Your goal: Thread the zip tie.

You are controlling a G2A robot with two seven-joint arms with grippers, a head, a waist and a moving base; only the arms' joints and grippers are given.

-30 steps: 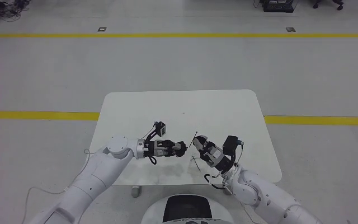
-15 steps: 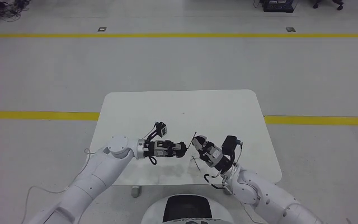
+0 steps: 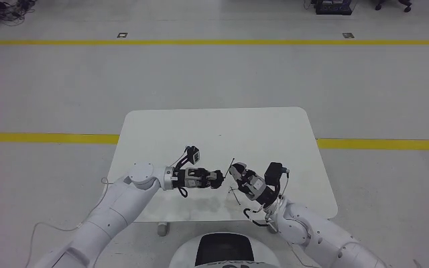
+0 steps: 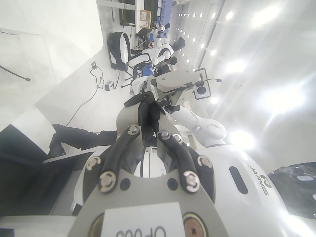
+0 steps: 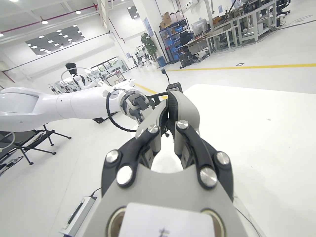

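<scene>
Near the table's (image 3: pixel 268 127) middle we find the right gripper (image 5: pixel 169 99) clamped on the zip tie (image 5: pixel 163 71). The left gripper (image 3: pixel 217 177), at its 9 o'clock, is apparently pinching the other end. Square tail to head before feeding. The wrist label (image 5: pixel 163 219) print is illegible.

Top view: looks straight down from above the arms, far enough off to take in the whole table (image 3: pixel 201 127) and the floor around it. Left wrist view: sits close behind the left gripper (image 4: pixel 148 110), rolled sideways, and faces along it towards the other arm and the hall. Right wrist view: sits close behind the right gripper (image 5: pixel 170 106) and faces over the table towards the left gripper. All three share the spot where both grippers meet at the zip tie (image 5: pixel 166 78).
</scene>
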